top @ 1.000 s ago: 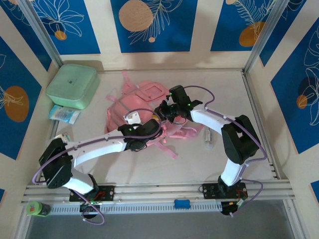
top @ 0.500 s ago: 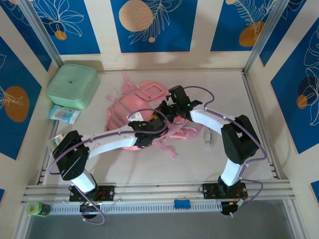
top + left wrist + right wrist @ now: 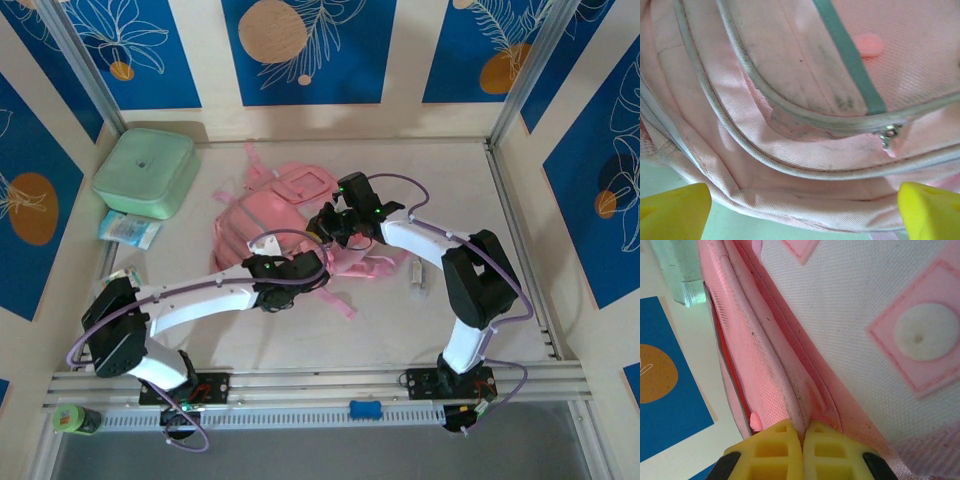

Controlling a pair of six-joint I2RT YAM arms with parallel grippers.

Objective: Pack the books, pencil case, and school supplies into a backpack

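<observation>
The pink backpack (image 3: pixel 262 218) lies flat mid-table, its straps trailing toward the near side. My right gripper (image 3: pixel 328 226) sits at the bag's right edge. In the right wrist view this gripper (image 3: pixel 803 440) is shut on a fold of the backpack's pink rim (image 3: pixel 790 390). My left gripper (image 3: pixel 300 270) rests at the bag's near edge. In the left wrist view it (image 3: pixel 800 217) stands wide open, and its yellow fingertips (image 3: pixel 672 212) flank the backpack's seam (image 3: pixel 790 170) below a zipper pull (image 3: pixel 888 133). The books are out of view.
A mint-green box (image 3: pixel 145 172) stands at the back left, with a pale packet (image 3: pixel 130 229) just in front of it. A small white item (image 3: pixel 416 273) lies right of the bag. A green bottle (image 3: pixel 72 418) and a blue piece (image 3: pixel 365 409) sit by the near rail.
The left arm swung its gripper a little rightward along the bag's near edge, its elbow lifting and then dropping back. The right gripper has kept its hold in place.
</observation>
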